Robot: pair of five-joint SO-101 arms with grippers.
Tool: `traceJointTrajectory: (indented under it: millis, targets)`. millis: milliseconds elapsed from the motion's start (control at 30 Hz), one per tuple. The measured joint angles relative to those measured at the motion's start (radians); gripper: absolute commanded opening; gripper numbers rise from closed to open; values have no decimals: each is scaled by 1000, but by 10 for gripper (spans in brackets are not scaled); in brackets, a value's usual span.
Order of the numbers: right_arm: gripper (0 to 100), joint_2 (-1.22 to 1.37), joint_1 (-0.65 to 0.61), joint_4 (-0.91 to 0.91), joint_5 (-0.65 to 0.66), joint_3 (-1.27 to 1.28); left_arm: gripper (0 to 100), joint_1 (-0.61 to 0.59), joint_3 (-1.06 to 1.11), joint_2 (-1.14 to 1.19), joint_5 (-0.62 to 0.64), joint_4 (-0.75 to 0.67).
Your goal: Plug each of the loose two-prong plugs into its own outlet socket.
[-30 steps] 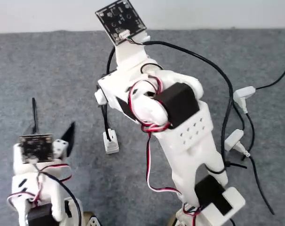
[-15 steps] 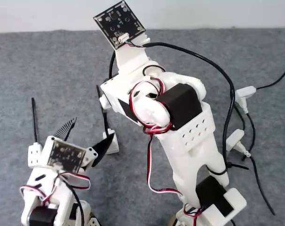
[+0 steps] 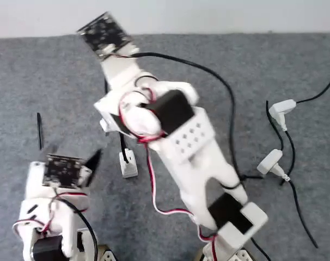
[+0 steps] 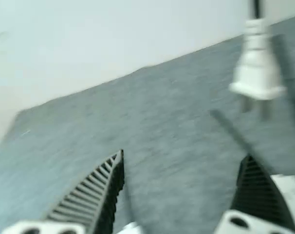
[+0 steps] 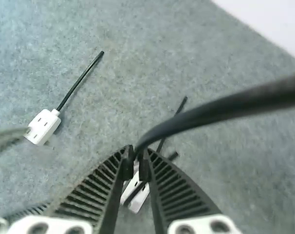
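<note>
Black ribbed right tool (image 5: pixel 136 152) tight around a smooth black cord (image 5: pixel 225 109); serrated left tool (image 4: pixel 184 156) wide apart.

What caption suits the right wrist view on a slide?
Right gripper pinching a black cable, white outlet socket nearby on grey carpet.

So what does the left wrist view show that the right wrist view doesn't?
Left wrist view adds: the left gripper with open jaws, the two prongs of the white plug, and a pale wall. Right wrist view adds: the right gripper, jaws shut on a black cord, and the outlet socket. Shared: the grey carpet and, apparently, that plug's body.
</note>
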Motion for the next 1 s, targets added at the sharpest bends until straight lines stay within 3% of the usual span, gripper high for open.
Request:
traceJointTrajectory:
  millis: [233, 500, 833, 1000]
  targets:
    - [8, 92, -132, -64, 186, 0, 349, -479, 0, 0, -115, 0]
    - [8, 215, -224, -169, 440, 0, 351, -899, 0, 0, -97, 43]
    - [8, 400, -338, -339, 562, 0, 352, -1215, 0, 0, -89, 175]
    - [8, 431, -361, -404, 586, 2, 352, -1287, 0, 0, -17, 203]
